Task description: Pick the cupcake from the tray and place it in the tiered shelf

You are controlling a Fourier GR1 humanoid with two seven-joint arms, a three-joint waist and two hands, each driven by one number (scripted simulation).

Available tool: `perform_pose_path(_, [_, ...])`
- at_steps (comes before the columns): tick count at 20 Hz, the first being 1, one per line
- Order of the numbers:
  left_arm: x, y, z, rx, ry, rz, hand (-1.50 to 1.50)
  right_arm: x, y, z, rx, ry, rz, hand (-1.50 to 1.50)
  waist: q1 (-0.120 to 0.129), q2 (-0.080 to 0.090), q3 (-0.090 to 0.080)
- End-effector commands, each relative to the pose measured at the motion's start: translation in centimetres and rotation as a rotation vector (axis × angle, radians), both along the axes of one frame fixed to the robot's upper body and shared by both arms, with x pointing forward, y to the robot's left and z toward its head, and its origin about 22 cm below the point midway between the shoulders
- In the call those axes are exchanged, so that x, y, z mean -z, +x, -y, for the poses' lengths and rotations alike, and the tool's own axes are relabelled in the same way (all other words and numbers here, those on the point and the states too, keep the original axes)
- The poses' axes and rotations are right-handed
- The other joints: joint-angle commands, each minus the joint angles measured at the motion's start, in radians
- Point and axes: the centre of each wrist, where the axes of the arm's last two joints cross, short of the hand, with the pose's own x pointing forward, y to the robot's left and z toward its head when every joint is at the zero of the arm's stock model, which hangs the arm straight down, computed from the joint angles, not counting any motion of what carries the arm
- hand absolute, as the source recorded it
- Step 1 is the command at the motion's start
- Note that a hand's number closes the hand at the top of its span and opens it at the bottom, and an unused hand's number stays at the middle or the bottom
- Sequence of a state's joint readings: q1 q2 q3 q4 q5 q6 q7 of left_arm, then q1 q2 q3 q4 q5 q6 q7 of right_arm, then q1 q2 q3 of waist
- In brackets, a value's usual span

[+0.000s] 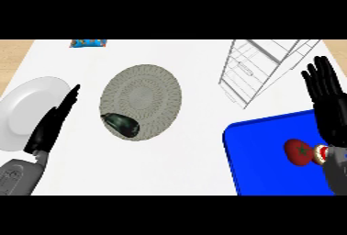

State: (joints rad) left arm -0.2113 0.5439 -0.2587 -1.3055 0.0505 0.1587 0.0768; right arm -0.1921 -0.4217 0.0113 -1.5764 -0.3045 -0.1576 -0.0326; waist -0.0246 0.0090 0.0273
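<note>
Right hand: fingers straight, open, above the blue rectangular tray at the counter's right edge. Small red-and-white cupcake lies on the tray, beside a red tomato-like item. Left hand: open, overlapping the white round plate. White wire tiered shelf occupies the far right corner.

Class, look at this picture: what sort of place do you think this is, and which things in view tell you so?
Probably a kitchen counter: a white plate at the left, a wire tiered shelf at the back, and a blue tray holding what looks like a tomato.
</note>
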Motion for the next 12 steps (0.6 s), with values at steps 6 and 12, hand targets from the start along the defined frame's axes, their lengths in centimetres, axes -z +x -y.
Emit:
perform_pose_path(6, [-1.2,0.9,5.9,0.057,-0.254,0.202,0.0,-2.4,-1.0,11.1,-0.355,-0.019,-0.127,-1.5,0.027,-0.004,-0.023])
perform_pose_path(12, [0.0,-0.1,8.7,0.098,-0.335,0.146,0.0,3.7,-5.0,16.4,0.156,-0.231,-0.176,1.5,0.033,0.009,-0.02])
